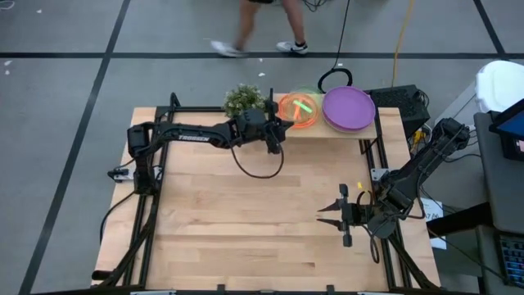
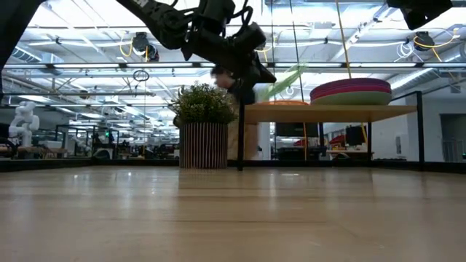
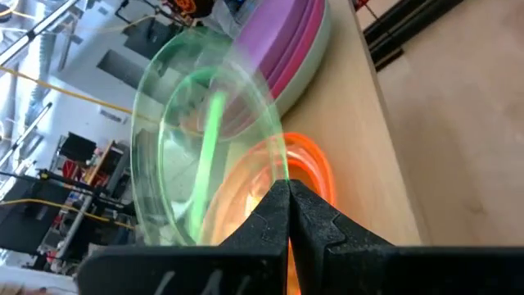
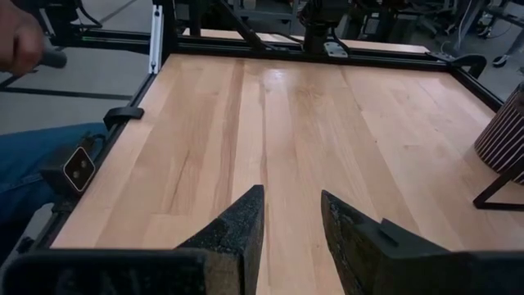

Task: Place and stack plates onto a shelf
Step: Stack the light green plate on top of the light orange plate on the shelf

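Left tool [image 3: 286, 201] pinched shut on lime green plate [image 3: 205, 139] rim, tilted above orange plate [image 1: 296, 111] on shelf [image 1: 327, 131], 12 o'clock on desk [image 1: 246, 213]. Likely light, stiff, slick; rim grip suits. Right tool [image 4: 291, 217] part-open, empty, 4 o'clock.

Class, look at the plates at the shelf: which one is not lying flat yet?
The lime green plate. The left gripper pinches its rim and holds it tilted above the orange plate, while the purple stack lies flat.
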Tool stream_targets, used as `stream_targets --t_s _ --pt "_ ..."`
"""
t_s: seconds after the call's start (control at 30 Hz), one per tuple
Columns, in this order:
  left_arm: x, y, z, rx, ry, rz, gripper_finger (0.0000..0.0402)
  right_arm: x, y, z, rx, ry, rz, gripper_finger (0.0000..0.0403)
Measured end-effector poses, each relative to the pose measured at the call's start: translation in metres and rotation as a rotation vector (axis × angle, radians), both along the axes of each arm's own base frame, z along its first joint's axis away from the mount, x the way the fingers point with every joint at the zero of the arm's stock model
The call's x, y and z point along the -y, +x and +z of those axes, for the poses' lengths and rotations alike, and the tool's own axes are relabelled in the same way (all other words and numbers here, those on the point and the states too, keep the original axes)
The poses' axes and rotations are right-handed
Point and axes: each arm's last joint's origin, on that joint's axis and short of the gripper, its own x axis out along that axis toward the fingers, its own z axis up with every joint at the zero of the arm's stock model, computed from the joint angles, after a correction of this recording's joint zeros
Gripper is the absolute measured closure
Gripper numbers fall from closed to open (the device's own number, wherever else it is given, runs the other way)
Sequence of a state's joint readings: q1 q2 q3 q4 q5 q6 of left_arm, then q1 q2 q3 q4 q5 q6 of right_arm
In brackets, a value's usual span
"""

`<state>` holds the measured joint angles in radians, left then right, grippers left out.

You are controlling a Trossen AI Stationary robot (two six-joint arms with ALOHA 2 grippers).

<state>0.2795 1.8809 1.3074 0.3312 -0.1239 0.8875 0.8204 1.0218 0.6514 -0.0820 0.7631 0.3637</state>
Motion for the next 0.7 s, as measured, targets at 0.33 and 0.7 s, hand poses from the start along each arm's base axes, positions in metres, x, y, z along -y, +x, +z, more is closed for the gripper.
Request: stream_targets --t_s 0.33,0.7 --pt "-0.015 -0.005 -0.002 0.011 -0.064 0.054 0.0399 0.000 0.000 0.000 0.000 -0.001 0.001 0.0298" --pt "-0.021 -0.008 -0.003 0.014 -0.115 0.048 0.0398 0.000 0.000 0.000 -0.001 -0.004 0.005 0.0298"
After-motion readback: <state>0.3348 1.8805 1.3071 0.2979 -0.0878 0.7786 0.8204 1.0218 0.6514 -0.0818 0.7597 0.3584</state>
